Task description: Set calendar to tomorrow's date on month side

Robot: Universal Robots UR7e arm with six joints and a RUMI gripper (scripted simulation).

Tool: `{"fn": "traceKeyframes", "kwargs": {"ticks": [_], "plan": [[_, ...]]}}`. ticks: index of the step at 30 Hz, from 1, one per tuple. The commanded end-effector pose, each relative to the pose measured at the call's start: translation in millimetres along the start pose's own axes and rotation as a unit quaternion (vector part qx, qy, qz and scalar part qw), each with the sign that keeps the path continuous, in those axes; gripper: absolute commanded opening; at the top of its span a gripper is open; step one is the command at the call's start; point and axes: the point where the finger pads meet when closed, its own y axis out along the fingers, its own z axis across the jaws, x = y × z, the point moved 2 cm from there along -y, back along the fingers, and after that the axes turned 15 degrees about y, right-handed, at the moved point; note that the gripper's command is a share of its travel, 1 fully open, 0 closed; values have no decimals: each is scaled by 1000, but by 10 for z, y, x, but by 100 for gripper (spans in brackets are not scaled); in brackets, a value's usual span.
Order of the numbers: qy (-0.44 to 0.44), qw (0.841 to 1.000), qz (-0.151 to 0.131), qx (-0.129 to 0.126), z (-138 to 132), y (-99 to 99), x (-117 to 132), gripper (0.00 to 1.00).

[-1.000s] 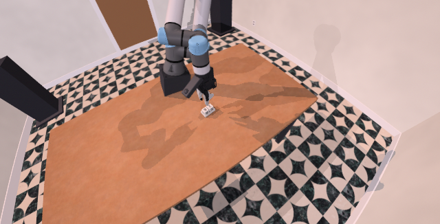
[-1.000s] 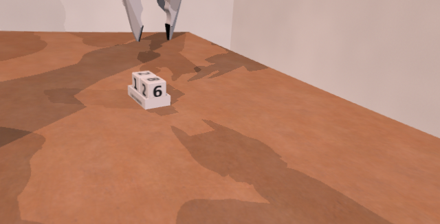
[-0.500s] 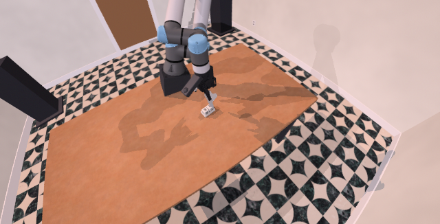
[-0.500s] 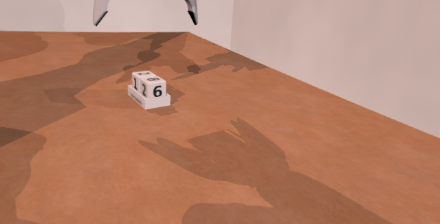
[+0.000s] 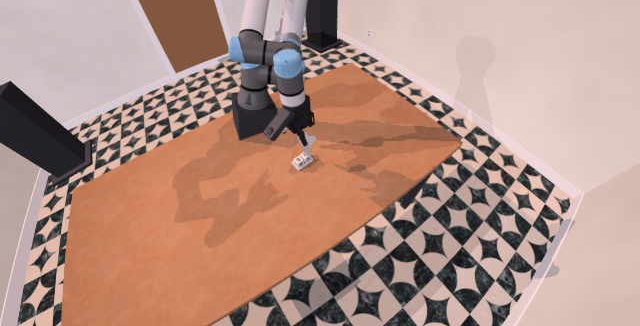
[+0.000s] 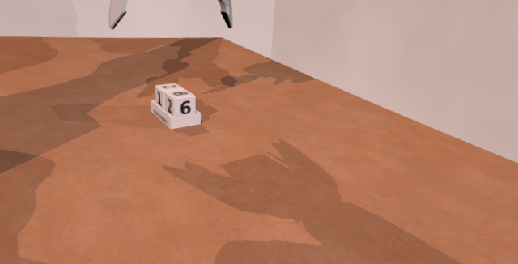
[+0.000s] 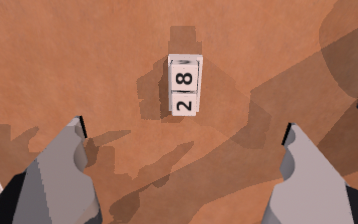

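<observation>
The white tray [image 5: 302,167] [image 6: 186,121] [image 7: 185,57] carries two white digit cubes side by side. In the exterior view, its long left side bears small dark lettering. Above that lettering, the far cube [image 6: 159,97] [image 7: 184,105] shows an upright 1 and the near cube [image 6: 185,108] [image 7: 184,77] an upright 2, so that side reads 12. The far cube has a 2 on top; the near cube has an 8 on top and a 6 on its end face. Both look seated flat. My gripper [image 6: 171,27] [image 7: 183,120] is wide open and empty, above the cubes.
The brown table [image 5: 150,246] [image 6: 121,215] carries the tray near its middle, in front of the arm's dark base [image 5: 254,122]. Arm shadows fall around the tray. Dark pillars [image 5: 37,133] [image 5: 322,13] stand on the floor beyond the table.
</observation>
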Motion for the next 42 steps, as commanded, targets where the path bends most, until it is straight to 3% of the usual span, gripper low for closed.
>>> {"fn": "traceKeyframes", "kwargs": {"ticks": [1,11,19,42], "plan": [[0,1000,2,-3,-24,-129,-14,100],[0,1000,2,-3,-20,-549,-14,100],[0,1000,2,-3,-19,-727,-13,100],[0,1000,1,-2,-11,-741,-7,100]]}}
